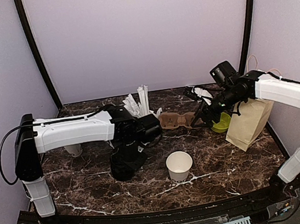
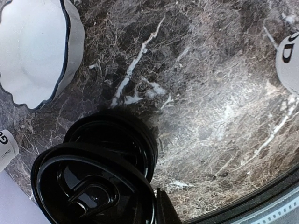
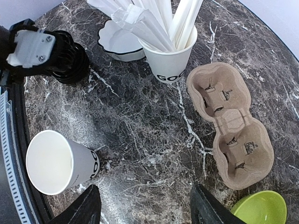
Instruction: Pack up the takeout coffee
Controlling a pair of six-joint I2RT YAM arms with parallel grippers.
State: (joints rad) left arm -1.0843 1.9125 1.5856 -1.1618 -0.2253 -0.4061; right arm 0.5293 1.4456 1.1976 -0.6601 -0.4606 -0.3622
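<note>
One lidless white paper cup [image 1: 179, 165] with black lettering stands upright at the table's front middle, also in the right wrist view [image 3: 56, 161]. A second white cup [image 1: 73, 149] shows partly behind the left arm. My left gripper [image 1: 125, 160] is lowered onto a stack of black lids [image 2: 112, 144]. It is shut on the rim of the top lid [image 2: 88, 186], with one finger [image 2: 166, 211] beside that rim. My right gripper [image 3: 149, 210] hovers open over bare marble, between the cup and the cardboard cup carrier [image 3: 231, 130].
A small cup of straws [image 3: 168, 56] and a white scalloped bowl [image 3: 119, 39] stand at the back. A green bowl [image 1: 221, 122] and a brown paper bag [image 1: 249, 122] sit at the right. The carrier [image 1: 176, 120] lies mid-table.
</note>
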